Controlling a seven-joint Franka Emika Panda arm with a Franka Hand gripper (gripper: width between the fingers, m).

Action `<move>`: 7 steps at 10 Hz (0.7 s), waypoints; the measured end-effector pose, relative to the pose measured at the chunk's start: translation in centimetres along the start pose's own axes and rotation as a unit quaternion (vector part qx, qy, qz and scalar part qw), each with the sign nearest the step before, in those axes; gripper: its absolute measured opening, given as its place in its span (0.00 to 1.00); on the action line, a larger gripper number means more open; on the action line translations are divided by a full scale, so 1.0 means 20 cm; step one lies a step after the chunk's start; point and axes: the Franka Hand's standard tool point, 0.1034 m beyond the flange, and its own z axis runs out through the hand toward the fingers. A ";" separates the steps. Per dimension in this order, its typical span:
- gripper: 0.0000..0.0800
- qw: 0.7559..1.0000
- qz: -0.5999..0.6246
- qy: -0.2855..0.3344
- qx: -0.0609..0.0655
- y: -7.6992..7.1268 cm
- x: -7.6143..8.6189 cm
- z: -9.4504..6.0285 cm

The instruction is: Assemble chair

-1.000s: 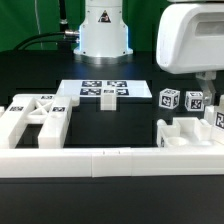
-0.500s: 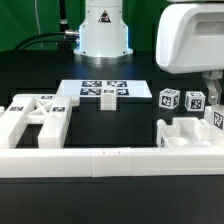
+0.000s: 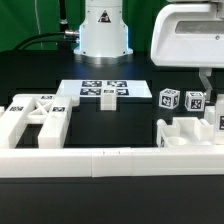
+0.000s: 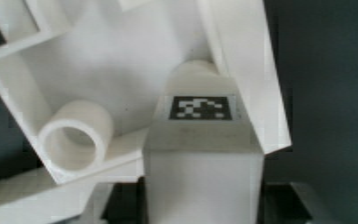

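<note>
The claw [image 4: 202, 205], clenched on the chunky matte white plastic tagged bar [image 4: 202, 155], should turn it in place, to screw it in.

A flat black table [image 3: 40, 85] fills most of the exterior view. It looks dull, not shiny. Near the middle lies the marker board [image 3: 72, 92], a thin flat white board with black-and-white square tags on it. Along the near edge of the table runs a long low white border wall [image 3: 110, 160], from one side of the picture to the other. In front of that wall everything is black. Behind the table the backdrop is green. Black cables [image 3: 33, 42] curl there on the exterior view's left, beside a thin grey pole [image 3: 62, 14]. In the wrist view a large dark area fills much of the right side.
</note>
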 end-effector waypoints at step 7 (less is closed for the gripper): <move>0.35 0.947 0.320 -0.004 -0.005 -0.01 -0.02 0.00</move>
